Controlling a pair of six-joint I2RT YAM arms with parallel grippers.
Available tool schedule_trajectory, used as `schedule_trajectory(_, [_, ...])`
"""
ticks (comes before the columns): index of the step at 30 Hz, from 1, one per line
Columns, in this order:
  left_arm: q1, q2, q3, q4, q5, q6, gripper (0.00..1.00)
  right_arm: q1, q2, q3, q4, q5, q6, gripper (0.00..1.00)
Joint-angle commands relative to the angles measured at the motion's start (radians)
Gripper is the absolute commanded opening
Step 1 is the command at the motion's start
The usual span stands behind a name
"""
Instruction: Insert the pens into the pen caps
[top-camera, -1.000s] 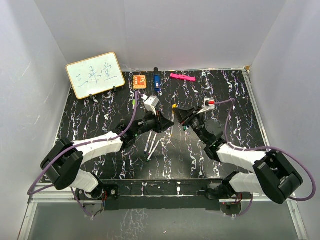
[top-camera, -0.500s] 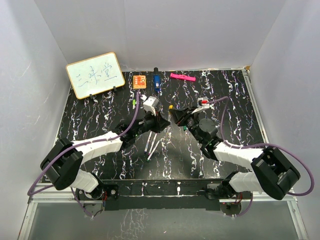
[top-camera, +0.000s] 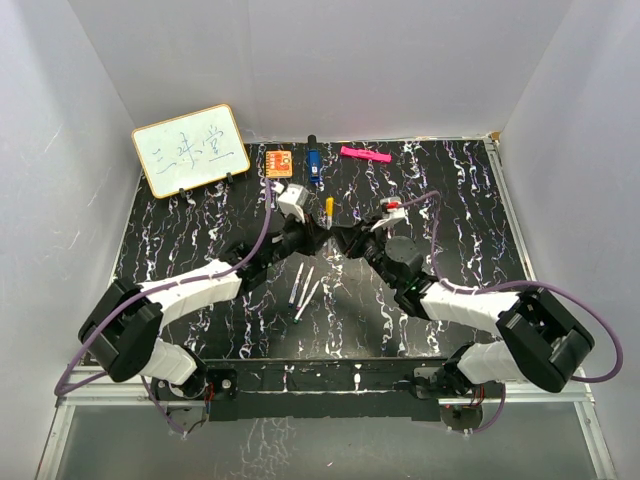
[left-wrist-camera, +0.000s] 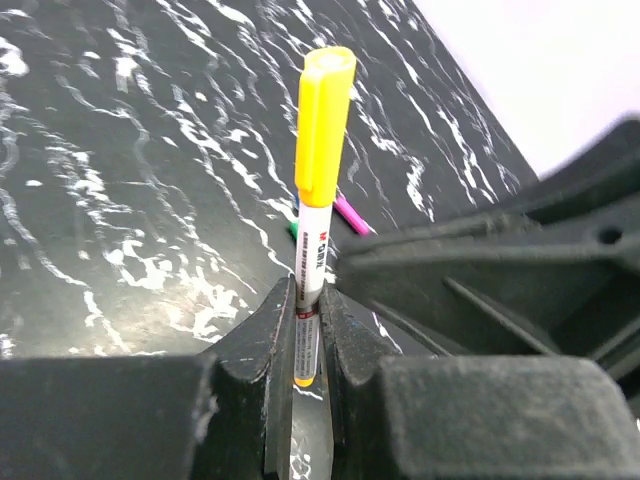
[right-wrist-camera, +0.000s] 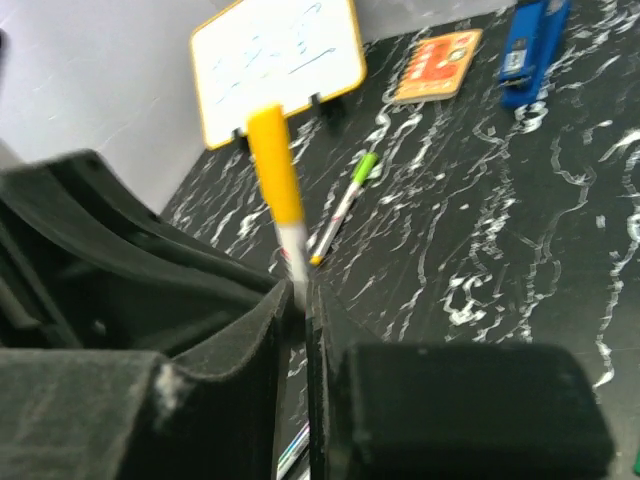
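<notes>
Yellow cap (left-wrist-camera: 325, 120) sits on the white-barrelled pen (left-wrist-camera: 312, 255), held upright above mid-table, clenched in our left gripper (left-wrist-camera: 305, 305). Our right gripper (right-wrist-camera: 300, 302), fingers pressed together, is just beside it. Loose pens (top-camera: 309, 294) lie on the black marbled table (top-camera: 200, 225).

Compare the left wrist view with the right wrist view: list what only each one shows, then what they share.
Left wrist only: a thin magenta item lying on the table behind the pen.
Right wrist only: the whiteboard, the orange card, and the blue block.
Both: the yellow-capped pen standing upright, the left pincer shut on its white barrel, the closed right pincer, and the black marbled table.
</notes>
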Motion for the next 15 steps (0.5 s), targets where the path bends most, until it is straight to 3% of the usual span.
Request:
schedule_trajectory(1, [0.038,-0.087,0.084,0.155,-0.087,0.007,0.0,0.043,0.018,-0.002,-0.139,-0.069,-0.02,0.0])
schedule_trajectory(11, [0.04,-0.072,0.087,-0.137,-0.166,0.006,0.0,0.042,-0.026,0.109,-0.189,0.048,-0.104,0.01])
schedule_trajectory(13, [0.045,-0.061,0.106,-0.25,-0.226,0.01,0.0,0.042,-0.043,0.123,-0.21,0.095,-0.128,0.04])
schedule_trajectory(15, [0.073,-0.034,0.123,-0.323,-0.261,0.009,0.0,0.043,-0.06,0.129,-0.231,0.133,-0.144,0.16])
